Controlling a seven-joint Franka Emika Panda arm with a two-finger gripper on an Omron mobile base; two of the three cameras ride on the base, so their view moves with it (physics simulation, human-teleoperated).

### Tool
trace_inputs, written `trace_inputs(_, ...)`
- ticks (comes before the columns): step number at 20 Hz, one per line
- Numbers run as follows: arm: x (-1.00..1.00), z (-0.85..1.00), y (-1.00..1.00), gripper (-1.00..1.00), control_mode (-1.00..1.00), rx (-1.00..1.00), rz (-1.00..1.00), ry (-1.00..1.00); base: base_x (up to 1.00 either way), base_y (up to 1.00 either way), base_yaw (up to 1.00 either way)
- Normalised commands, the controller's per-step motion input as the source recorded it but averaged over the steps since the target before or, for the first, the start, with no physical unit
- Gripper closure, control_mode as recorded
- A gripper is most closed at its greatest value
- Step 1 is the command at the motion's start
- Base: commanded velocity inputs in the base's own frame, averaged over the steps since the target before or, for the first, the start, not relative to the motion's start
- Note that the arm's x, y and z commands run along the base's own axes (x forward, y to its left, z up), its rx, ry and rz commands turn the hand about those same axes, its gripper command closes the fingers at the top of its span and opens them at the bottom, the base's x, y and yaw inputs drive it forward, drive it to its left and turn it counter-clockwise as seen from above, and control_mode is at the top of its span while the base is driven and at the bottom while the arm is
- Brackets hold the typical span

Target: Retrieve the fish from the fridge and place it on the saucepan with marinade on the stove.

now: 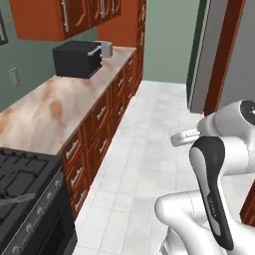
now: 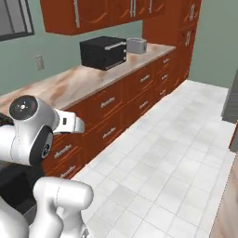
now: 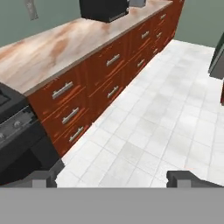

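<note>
The gripper stands wide open with nothing between its two dark finger tips, which sit far apart at the bottom of the hand view, poised above the pale tiled floor. Just left of the gripper and close to it is the stove, a black range with dark grates on top and a row of knobs along its front edge. A thin pale grey handle lies across the near grates (the pan it belongs to is cut off by the picture edge). To the far side of the stove runs a long counter with a mottled pink-and-cream top, set over red-brown drawers with silver bar handles. At the far end of the counter sits a black box-shaped toaster oven, and just beyond it a small silver toaster. Red-brown wall cabinets hang above the counter against a grey-green wall. On the right side of the room, across the open floor, stands the fridge, a tall grey body seen from an angle. The fish cannot be seen in any view.
</note>
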Motion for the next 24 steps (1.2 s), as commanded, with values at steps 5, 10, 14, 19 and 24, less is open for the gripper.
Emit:
trace_inputs(5, 0.00, 0.00, 0.00, -1.00, 1.00, 0.00, 0.00, 0.00, 0.33, 0.00, -0.78)
trace_inputs(10, 0.00, 0.00, 0.00, -1.00, 1.00, 0.00, 0.00, 0.00, 0.44, 0.07, -0.73)
trace_inputs(14, 0.00, 0.00, 0.00, -1.00, 1.00, 0.00, 0.00, 0.00, 0.83, 0.14, -0.55)
trace_inputs(19, 0.00, 0.00, 0.00, -1.00, 1.00, 0.00, 0.00, 0.00, 0.68, 0.01, -0.17)
trace_inputs(24, 0.00, 0.00, 0.00, -1.00, 1.00, 0.00, 0.00, 0.00, 0.57, 0.01, -0.01)
